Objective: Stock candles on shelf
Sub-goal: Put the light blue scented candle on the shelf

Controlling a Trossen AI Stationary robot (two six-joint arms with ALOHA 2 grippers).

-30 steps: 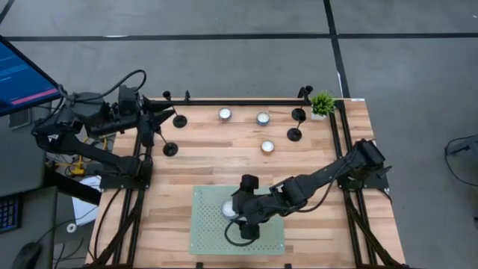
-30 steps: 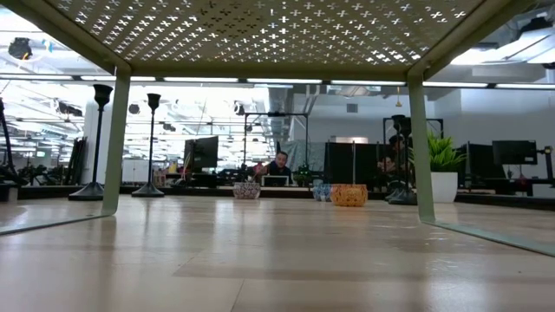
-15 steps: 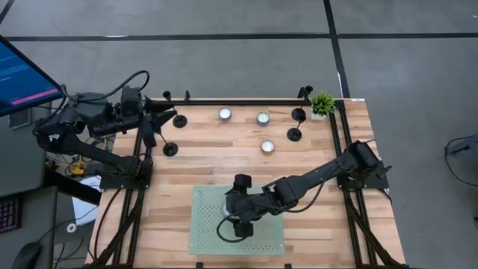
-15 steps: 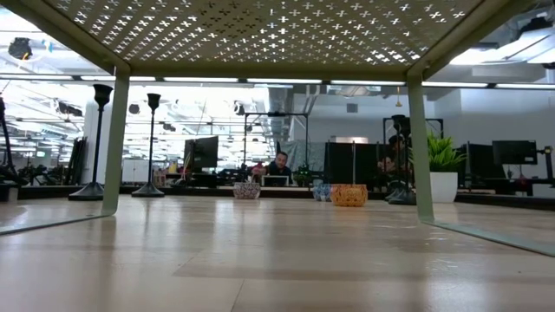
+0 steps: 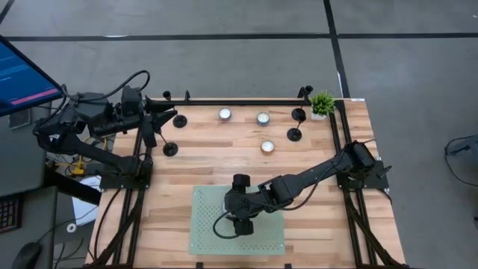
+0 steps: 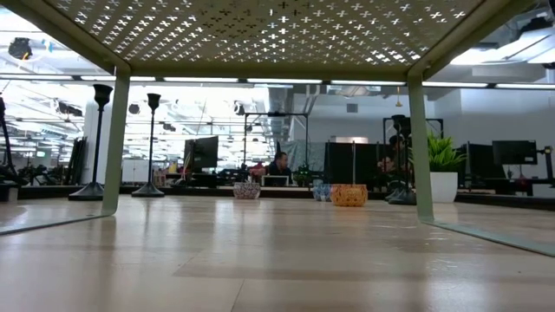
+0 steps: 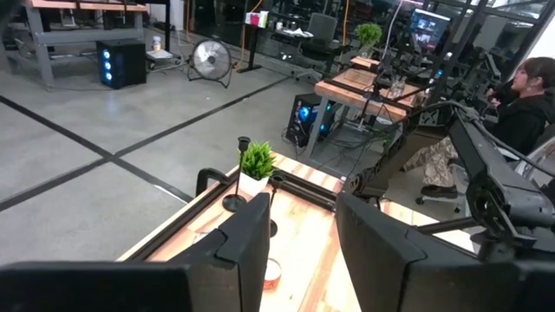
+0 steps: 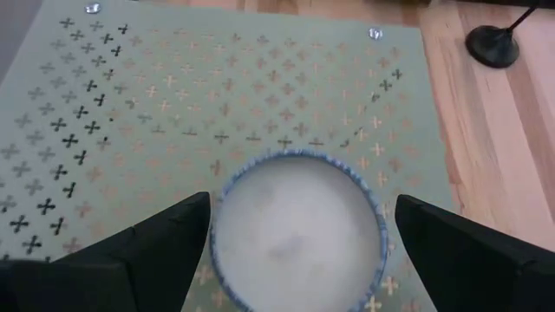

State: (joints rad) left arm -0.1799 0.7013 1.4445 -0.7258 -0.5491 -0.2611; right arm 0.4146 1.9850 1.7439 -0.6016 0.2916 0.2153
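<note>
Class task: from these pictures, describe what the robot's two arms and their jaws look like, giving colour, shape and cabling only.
Both arms are dark, almost black, built of slim jointed segments on black frames at the table's sides. The left arm carries looping black cables above it; the right arm has a black cable curling by its wrist. The left gripper has two broad, flat, matt black jaws with angular edges; the right gripper shows the same, tapering to wedge-like tips.
</note>
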